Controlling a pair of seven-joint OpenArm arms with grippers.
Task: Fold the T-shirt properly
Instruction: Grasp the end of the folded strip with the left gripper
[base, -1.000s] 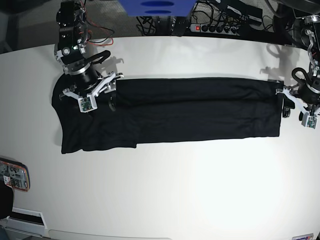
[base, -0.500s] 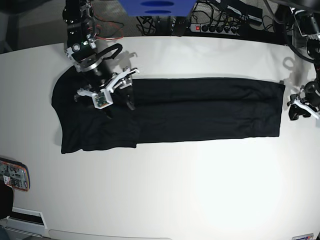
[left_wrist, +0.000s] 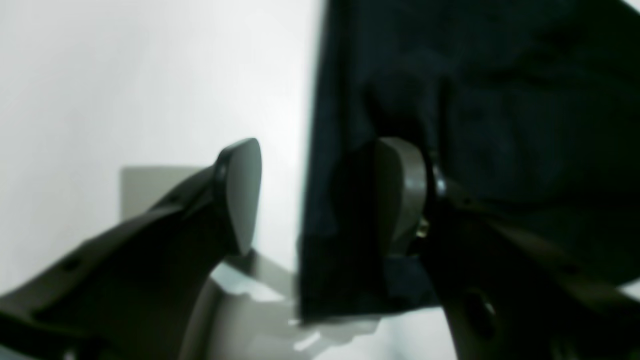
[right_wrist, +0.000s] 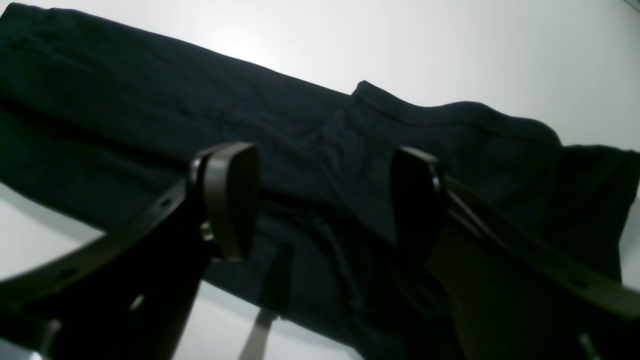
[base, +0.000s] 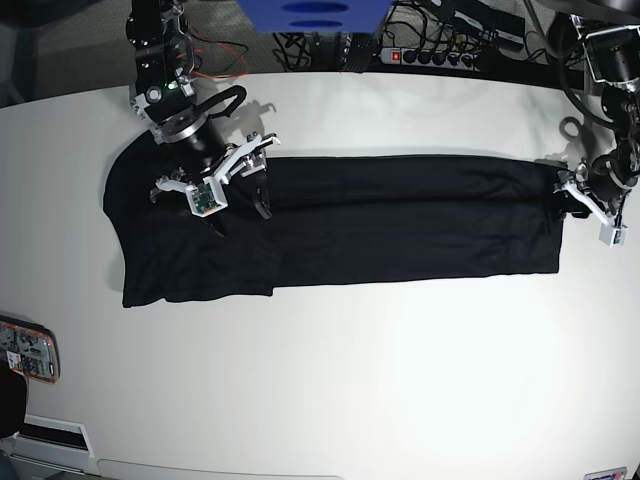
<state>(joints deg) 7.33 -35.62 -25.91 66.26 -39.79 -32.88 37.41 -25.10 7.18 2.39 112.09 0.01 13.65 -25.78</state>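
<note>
We see the T-shirt (base: 340, 225) lying as a long folded band across the white table (base: 360, 380). The left wrist view is blurred, and we cannot tell whether cloth touches either pad. The left tool (left_wrist: 320, 195) is partly open, straddling the shirt's end edge. The right tool (right_wrist: 325, 200) hangs above the other end, spread wide. A phone (base: 25, 350) is cut off at the table edge.

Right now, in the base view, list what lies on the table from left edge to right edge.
Phone-like device → right gripper, open over the shirt's left part → the black T-shirt, stretched in a long band → left gripper, open at the shirt's right edge.
</note>
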